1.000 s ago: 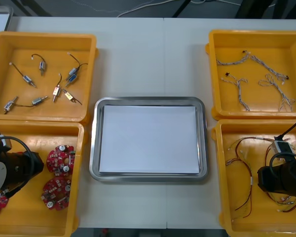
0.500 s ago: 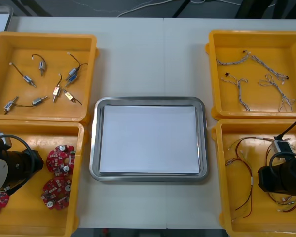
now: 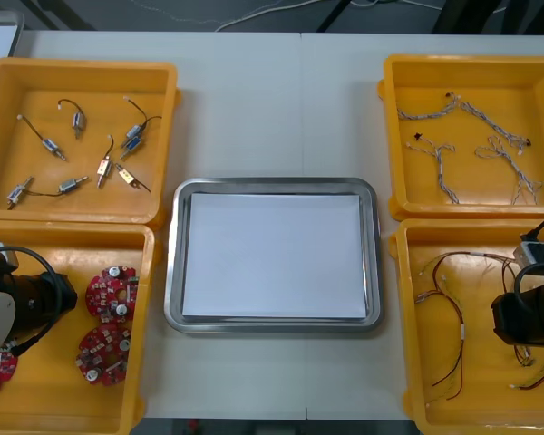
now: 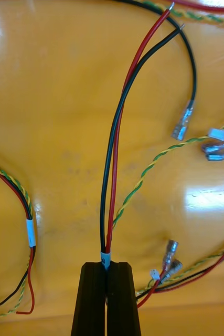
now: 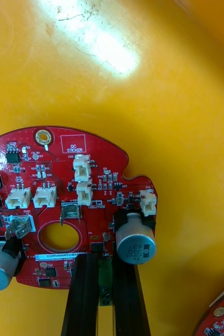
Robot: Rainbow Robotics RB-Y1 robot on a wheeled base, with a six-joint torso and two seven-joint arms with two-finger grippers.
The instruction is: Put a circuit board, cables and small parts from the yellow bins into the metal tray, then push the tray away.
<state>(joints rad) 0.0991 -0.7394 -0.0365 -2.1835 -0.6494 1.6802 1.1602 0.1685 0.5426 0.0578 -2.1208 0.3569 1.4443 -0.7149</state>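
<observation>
Gripping check: your left claw (image 5: pixel 105 259) is clenched on a green part at the edge of round red circuit board (image 5: pixel 59 173), inside near-left yellow bin (image 3: pixel 50 401). Your right claw (image 4: pixel 107 265) is pinched tight on red and black cable (image 4: pixel 115 157), fingers nearly touching, inside near-right yellow bin (image 3: pixel 476 414). Metal tray (image 3: pixel 272 185), white inside, sits mid-tabletop (image 3: pixel 272 100) between bins.

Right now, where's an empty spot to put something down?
The metal tray is bare inside. So is the table between the far yellow bins. Crowded: the near bins, where the left gripper grips a circuit board and the right gripper a cable.
</observation>
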